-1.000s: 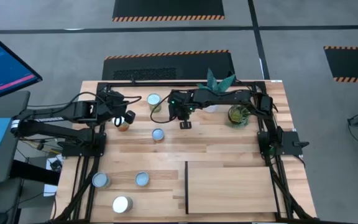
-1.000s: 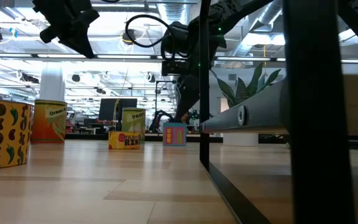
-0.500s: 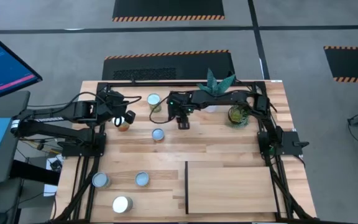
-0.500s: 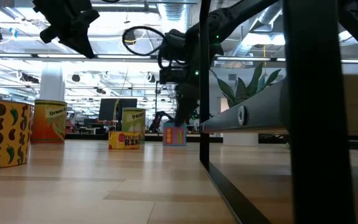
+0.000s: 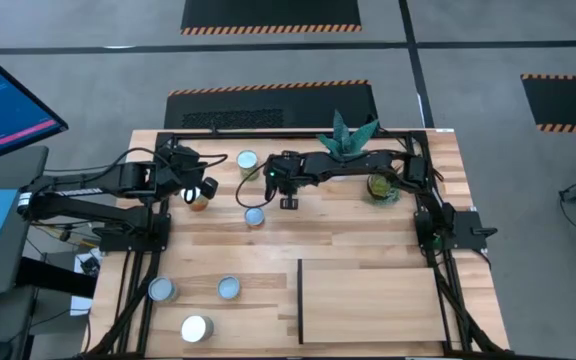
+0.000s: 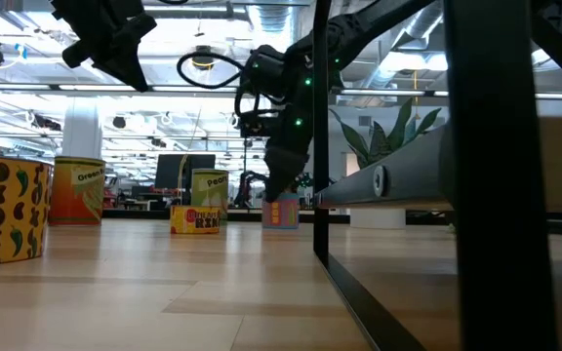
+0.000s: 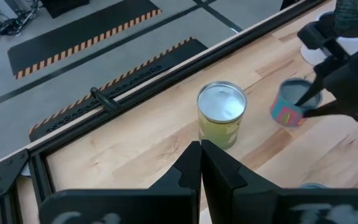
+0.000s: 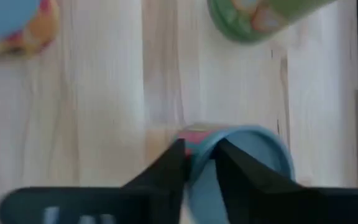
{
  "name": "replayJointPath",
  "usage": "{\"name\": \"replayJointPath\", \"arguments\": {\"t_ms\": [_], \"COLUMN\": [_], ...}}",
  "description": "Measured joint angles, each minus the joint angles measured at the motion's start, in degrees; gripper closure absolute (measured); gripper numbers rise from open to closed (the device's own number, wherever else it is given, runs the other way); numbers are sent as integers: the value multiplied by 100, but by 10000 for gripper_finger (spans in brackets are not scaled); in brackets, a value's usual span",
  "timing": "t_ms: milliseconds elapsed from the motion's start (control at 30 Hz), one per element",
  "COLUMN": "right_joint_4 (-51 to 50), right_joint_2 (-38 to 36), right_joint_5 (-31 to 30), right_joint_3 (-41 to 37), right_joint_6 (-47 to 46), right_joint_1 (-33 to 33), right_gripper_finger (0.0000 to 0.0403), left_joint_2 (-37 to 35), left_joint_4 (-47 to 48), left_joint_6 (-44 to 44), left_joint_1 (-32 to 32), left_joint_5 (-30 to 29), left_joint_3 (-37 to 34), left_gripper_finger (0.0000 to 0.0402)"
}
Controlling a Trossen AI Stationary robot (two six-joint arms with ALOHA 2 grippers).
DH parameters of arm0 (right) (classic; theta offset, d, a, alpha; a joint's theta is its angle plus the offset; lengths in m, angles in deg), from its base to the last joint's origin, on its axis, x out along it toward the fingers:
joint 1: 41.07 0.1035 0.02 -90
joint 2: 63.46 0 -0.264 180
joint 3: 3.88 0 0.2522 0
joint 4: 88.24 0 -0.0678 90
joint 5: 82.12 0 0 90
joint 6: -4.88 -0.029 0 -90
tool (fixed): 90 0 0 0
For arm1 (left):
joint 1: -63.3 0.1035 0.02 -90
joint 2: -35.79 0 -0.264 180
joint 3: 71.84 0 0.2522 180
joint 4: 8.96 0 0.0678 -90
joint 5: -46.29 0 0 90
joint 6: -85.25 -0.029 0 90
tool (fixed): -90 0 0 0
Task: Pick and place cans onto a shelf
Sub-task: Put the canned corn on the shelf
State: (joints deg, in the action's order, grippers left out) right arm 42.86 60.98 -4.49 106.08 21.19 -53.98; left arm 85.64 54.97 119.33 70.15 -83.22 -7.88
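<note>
In the low view an orange can (image 6: 76, 191) bears the word "Green" — the rest of its label cannot be read. A yellow-green can (image 6: 209, 189) shows "Pear". Lettering on the short yellow-red tin (image 6: 195, 219) stays illegible.

The pink-labelled can (image 8: 229, 155) is cut off by the frame edge; the right arm's jaws hide its near rim.

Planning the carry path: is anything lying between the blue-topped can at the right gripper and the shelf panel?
Nothing visible blocks it. The right gripper is at the blue-topped can; bare planks lie between there and the shelf. The next can sits off to the left side.
</note>
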Motion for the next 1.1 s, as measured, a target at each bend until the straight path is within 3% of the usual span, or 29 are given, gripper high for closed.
{"name": "replayJointPath", "arguments": {"t_ms": [133,433,667,933,1100], "right_joint_4": [-55,-947,-2006,-3041,-3627], "right_joint_2": [-9,-72,-814,-2203,-2821], "right_joint_5": [-50,131,63,42,29], "right_joint_3": [-2,522,1345,1452,1443], "right_joint_6": [10,-18,-395,-1810,-2791], "right_joint_1": [62,316,555,979,1568], "right_gripper_finger": [386,394,397,397,397], "left_joint_2": [0,0,-4,-2,0], "left_joint_4": [-2,-20,-23,-46,-46], "left_joint_6": [2,0,-28,-42,-42], "left_joint_1": [0,0,-1,0,-2], "left_joint_5": [-8,-20,-19,-14,-12], "left_joint_3": [0,0,0,0,-2], "left_gripper_finger": [401,401,401,401,401]}}
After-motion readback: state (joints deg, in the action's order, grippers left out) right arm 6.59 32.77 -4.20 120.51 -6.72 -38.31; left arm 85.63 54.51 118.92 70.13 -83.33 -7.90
